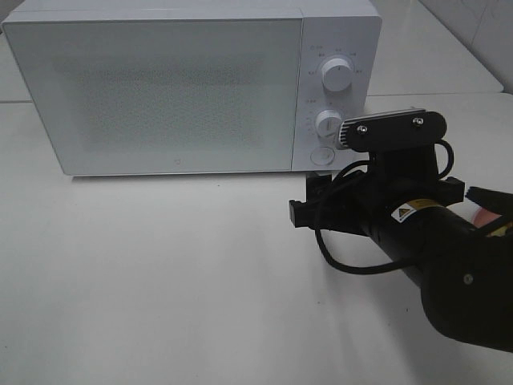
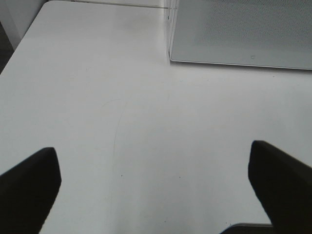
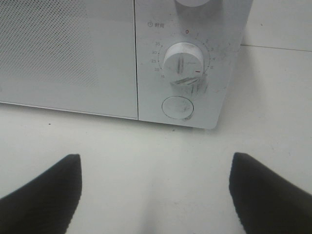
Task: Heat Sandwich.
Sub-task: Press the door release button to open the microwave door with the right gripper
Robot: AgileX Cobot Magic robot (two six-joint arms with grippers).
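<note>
I am holding my right fingers [image 3: 44, 195] wide open, and they are gripping nothing. They are pointing at the front of the white microwave [image 1: 160, 88], near its lower knob [image 3: 183, 61] and round button [image 3: 177, 107], not touching them. My left fingers [image 2: 29, 185] are wide open too, hanging over the bare counter [image 2: 122, 122] with nothing between them. The microwave door is sitting shut. I cannot tell where the sandwich is; none of my views is showing it.
</note>
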